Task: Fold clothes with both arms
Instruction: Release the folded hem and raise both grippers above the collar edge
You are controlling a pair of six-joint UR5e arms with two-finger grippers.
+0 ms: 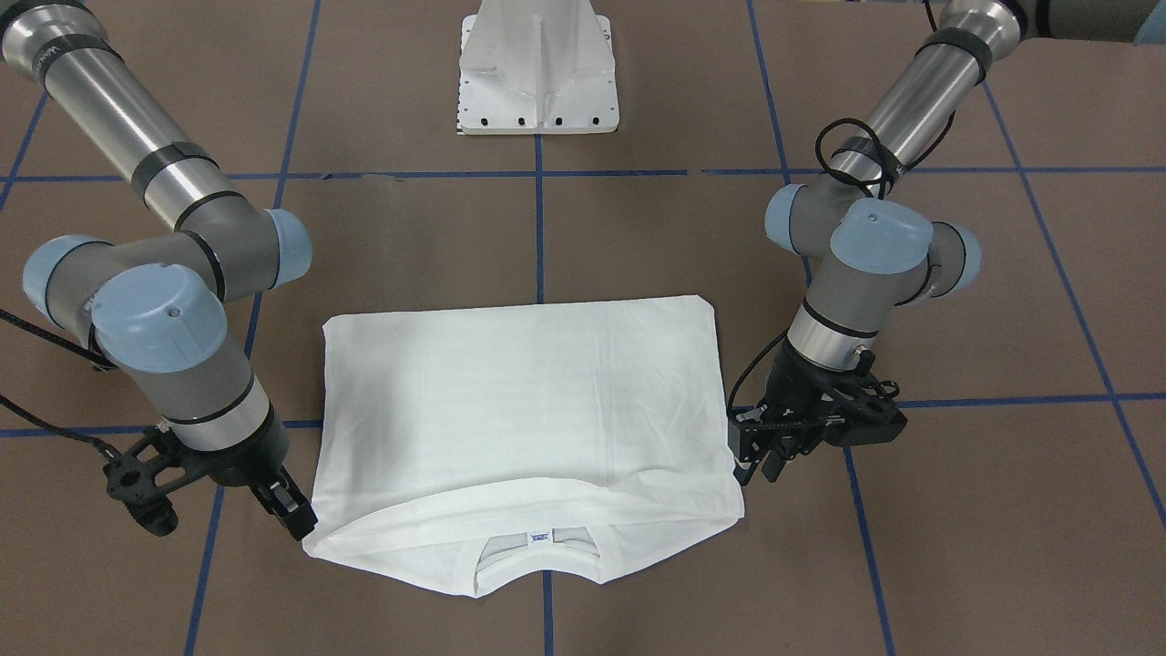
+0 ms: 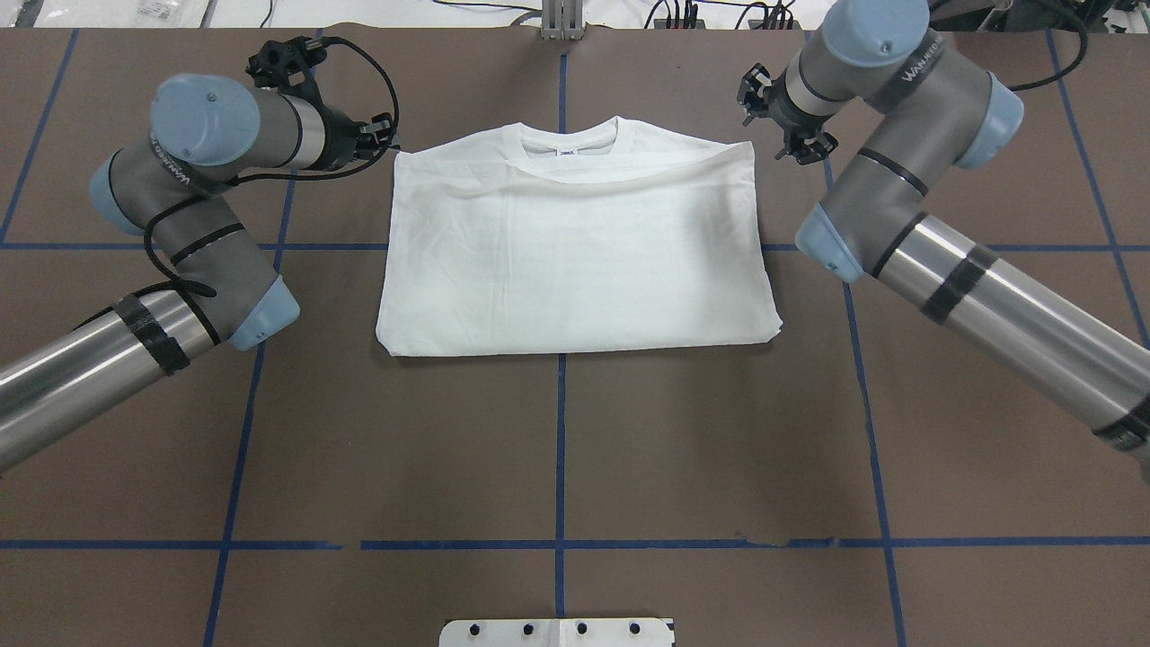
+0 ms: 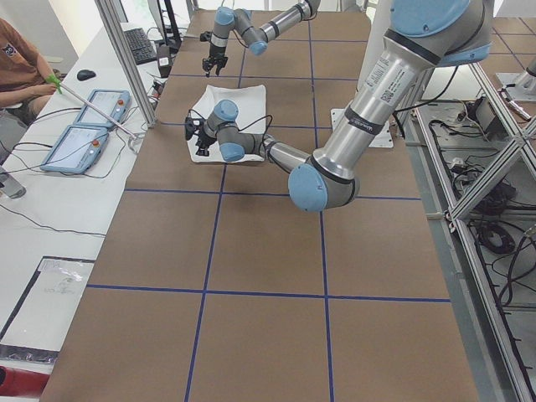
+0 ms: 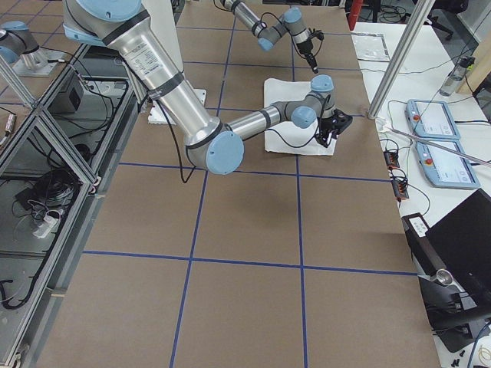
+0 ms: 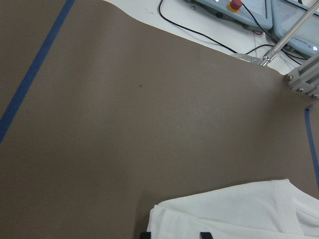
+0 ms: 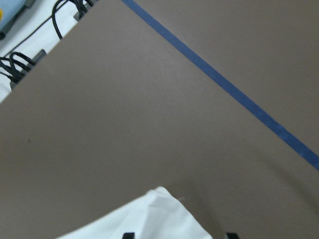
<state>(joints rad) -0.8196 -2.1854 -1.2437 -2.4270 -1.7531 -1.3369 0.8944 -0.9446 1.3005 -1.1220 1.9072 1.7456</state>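
The white T-shirt point(image 1: 528, 401) point(image 2: 575, 252) lies flat on the brown table, folded into a rectangle, with the hem edge laid just short of the ribbed collar point(image 1: 539, 556) and its neck tag. My left gripper point(image 1: 745, 466) point(image 2: 388, 144) sits low at the shirt's collar-end corner on its side. In the left wrist view its fingertips point(image 5: 204, 235) stand apart over that corner, so it is open. My right gripper point(image 1: 296, 519) is at the opposite collar-end corner. Its fingertips point(image 6: 128, 235) are also spread, with the white corner point(image 6: 154, 214) between them.
The white pedestal base point(image 1: 539, 73) point(image 2: 557, 632) stands on the robot's side of the table. Blue tape lines point(image 2: 561, 449) cross the brown surface. Touch panels point(image 3: 84, 126) point(image 4: 437, 123) and cables lie past the far table edge, where a person's arm point(image 3: 21, 67) shows.
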